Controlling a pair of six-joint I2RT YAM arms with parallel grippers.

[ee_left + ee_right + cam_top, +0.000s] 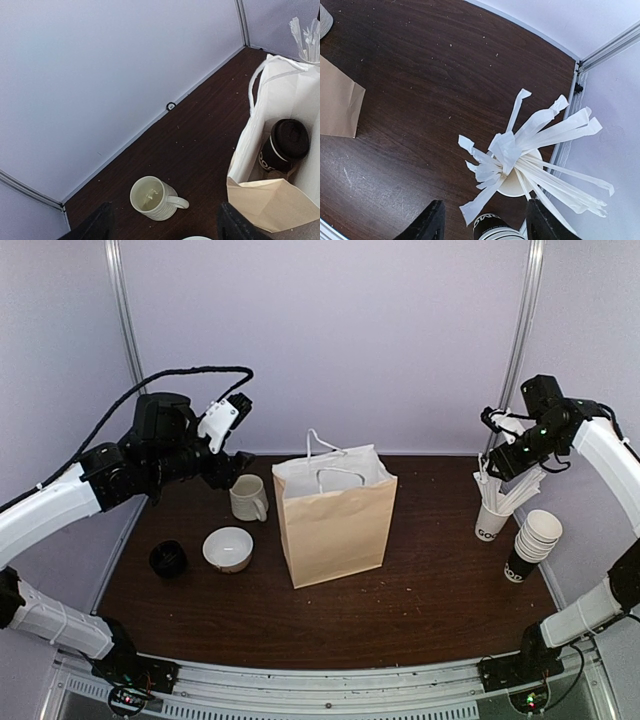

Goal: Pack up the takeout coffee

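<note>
The takeout coffee (pixel 287 145) is sitting upright at the bottom of the paper bag (pixel 335 525), dome lid on, and the left wrist view is looking at it from a slant. The bag is standing open-mouthed around the middle of the tabletop (pixel 430 580), nearer its back edge, handles up. My guess is that this keeps the cup level and easy to carry.

The left hand (pixel 232 462) is hovering high over the back left corner, above the cream mug (pixel 150 197) and just left of the bag. Its fingers (pixel 100 225) are standing well apart, and nothing is lying between them.

Over by the right edge, the right hand (pixel 485 217) is hanging above the cup of wrapped straws (pixel 517 182), with the stack of paper cups (pixel 530 545) just beside it. Its fingers (pixel 432 222) are also parted, gripping nothing I can make out. That position looks suited to picking out a straw for the bag.
</note>
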